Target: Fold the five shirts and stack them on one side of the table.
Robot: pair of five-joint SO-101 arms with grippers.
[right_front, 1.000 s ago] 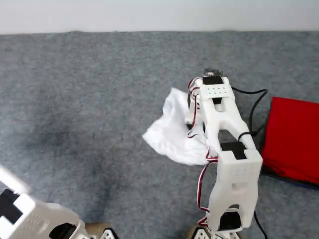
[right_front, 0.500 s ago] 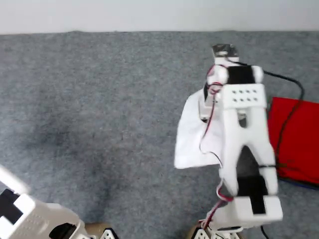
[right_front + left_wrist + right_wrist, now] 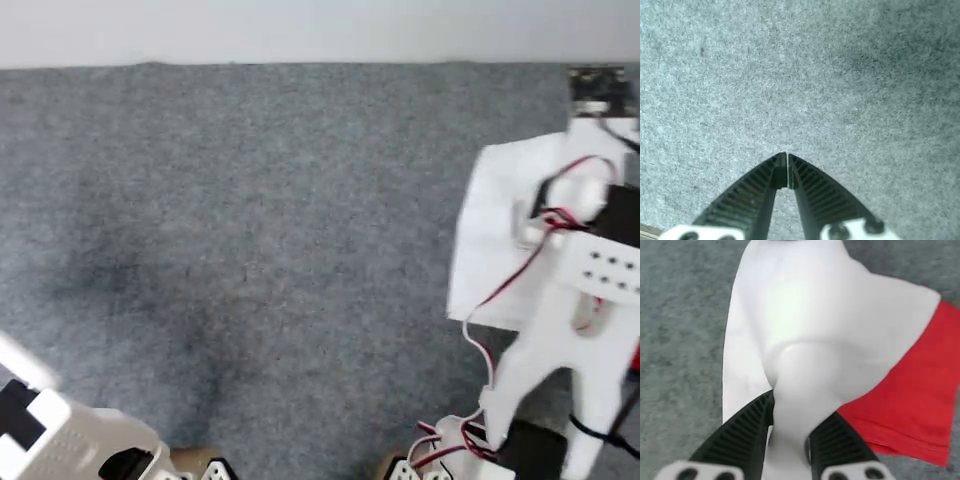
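right fingers (image 3: 747, 430) clenched on white shirt (image 3: 495, 230) | it swung from bench (image 3: 250, 200) centre to 3 o'clock, over red shirt (image 3: 900, 405), probably for stacking | next: lower, release | left fingers (image 3: 770, 185) closed, empty

High view looks down on table (image 3: 250, 200); wrist views close, seemingly downward.

Grey felt table (image 3: 250, 220), wht wall (image 3: 300, 30) — far edge
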